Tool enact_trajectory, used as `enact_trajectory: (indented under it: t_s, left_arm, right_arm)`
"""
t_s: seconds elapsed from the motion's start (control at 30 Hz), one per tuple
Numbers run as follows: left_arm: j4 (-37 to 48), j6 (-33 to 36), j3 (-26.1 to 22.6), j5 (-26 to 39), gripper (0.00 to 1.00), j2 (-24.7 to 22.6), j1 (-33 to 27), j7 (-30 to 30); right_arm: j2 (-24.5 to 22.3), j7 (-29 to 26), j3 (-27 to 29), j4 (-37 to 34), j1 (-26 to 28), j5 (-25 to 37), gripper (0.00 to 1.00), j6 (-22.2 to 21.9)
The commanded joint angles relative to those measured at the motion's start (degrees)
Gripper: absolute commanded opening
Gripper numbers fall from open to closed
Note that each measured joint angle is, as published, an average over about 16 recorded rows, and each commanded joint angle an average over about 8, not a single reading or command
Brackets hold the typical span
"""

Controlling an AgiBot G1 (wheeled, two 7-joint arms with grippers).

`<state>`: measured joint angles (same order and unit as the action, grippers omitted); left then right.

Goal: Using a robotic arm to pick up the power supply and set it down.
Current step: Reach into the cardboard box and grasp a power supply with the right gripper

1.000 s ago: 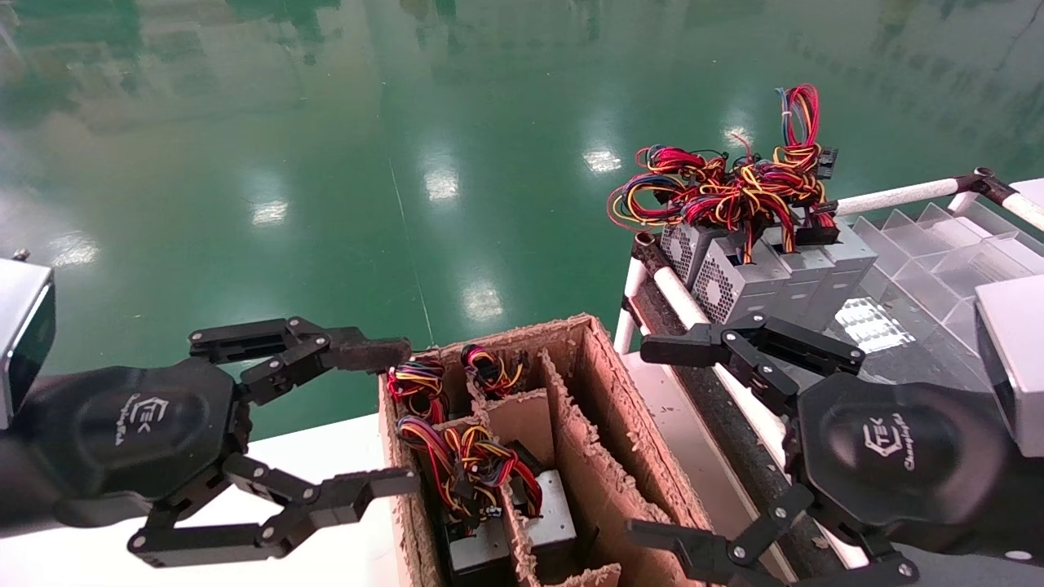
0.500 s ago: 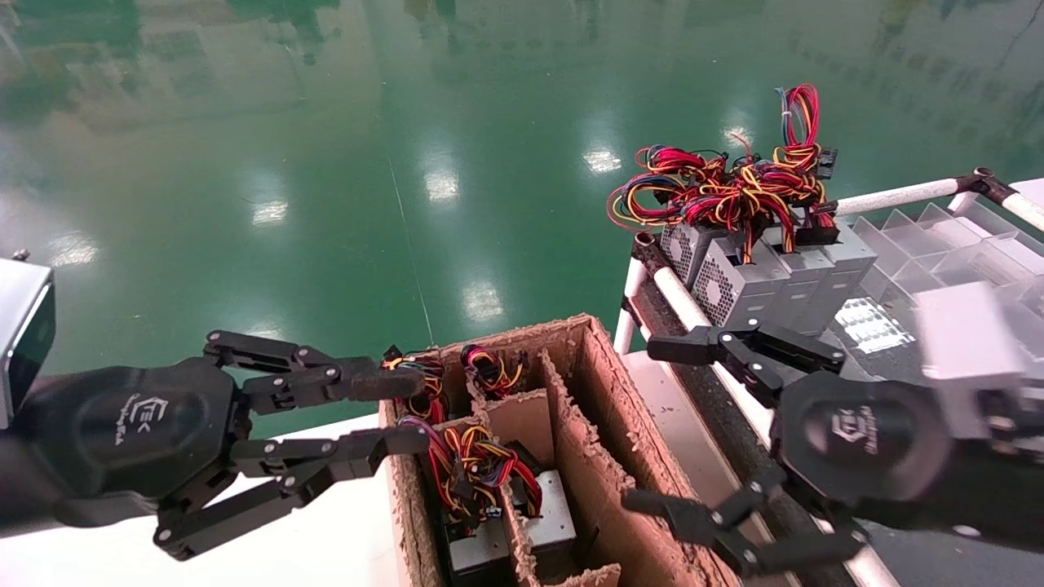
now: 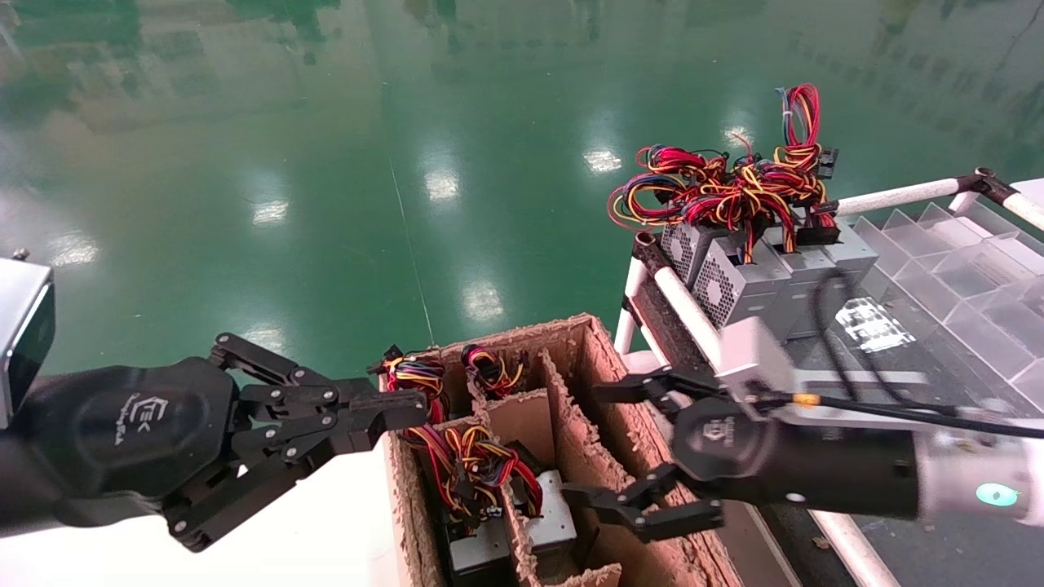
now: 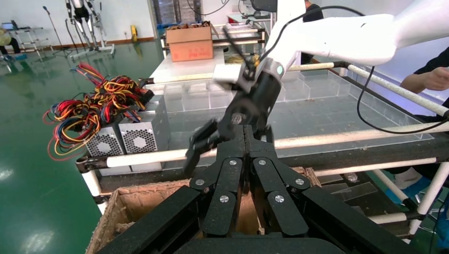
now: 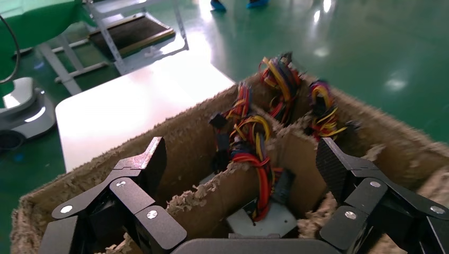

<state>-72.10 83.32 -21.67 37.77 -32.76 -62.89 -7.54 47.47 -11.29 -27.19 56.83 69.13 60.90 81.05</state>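
While the left gripper (image 3: 383, 412) sits closed at frame left, the right gripper (image 3: 628, 448), jaws wide and empty, hovers just right of the power supply (image 3: 548, 514) upright in the box (image 3: 595, 456).

The left claw (image 3: 391, 412) sits at the lower left of the head view, fingers pressed together and pointing right. The right claw (image 3: 628, 444) reaches in from the lower right on its white arm (image 3: 962, 481), fingers spread wide and pointing left at lower centre.
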Motion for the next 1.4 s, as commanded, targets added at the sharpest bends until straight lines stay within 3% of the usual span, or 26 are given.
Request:
enact_trajectory:
  t_s: [0.03, 0.27, 0.3, 0.5, 0.57, 0.77, 0.8, 1.4]
  left_arm:
    - [0.0, 0.0, 0.0, 0.0, 0.0, 0.0, 0.0, 0.0]
    - [0.0, 0.0, 0.0, 0.0, 0.0, 0.0, 0.0, 0.0]
    - [0.0, 0.0, 0.0, 0.0, 0.05, 0.0, 0.0, 0.0]
    - [0.0, 0.0, -0.01, 0.0, 0.8, 0.0, 0.0, 0.0]
    - [0.0, 0.0, -0.01, 0.0, 1.0, 0.0, 0.0, 0.0]
    - [0.0, 0.0, -0.01, -0.01, 1.0, 0.0, 0.0, 0.0]
    - [0.0, 0.0, -0.01, -0.01, 1.0, 0.0, 0.0, 0.0]
    - [0.0, 0.0, -0.01, -0.01, 1.0, 0.01, 0.0, 0.01]
  right_arm:
    - [1.96, 0.19, -1.26, -2.84, 1.2, 1.44, 1.0, 0.46]
    - [7.49, 2.86, -3.8, -10.85, 3.78, 4.89, 1.0, 0.35]
    - [8.23, 3.24, -4.03, -11.9, 4.07, 5.17, 1.0, 0.29]
    - [12.44, 6.05, -5.23, -17.65, 5.67, 6.79, 0.99, -0.32]
    - [13.53, 7.2, -5.55, -19.12, 6.04, 7.27, 0.82, -0.5]
    - [16.05, 10.32, -6.15, -22.66, 6.77, 8.16, 0.07, -0.77]
    - [16.44, 10.81, -6.23, -23.19, 6.86, 8.3, 0.02, -0.84]
    - [20.43, 18.52, -6.62, -31.49, 8.33, 9.26, 0.0, -1.51]
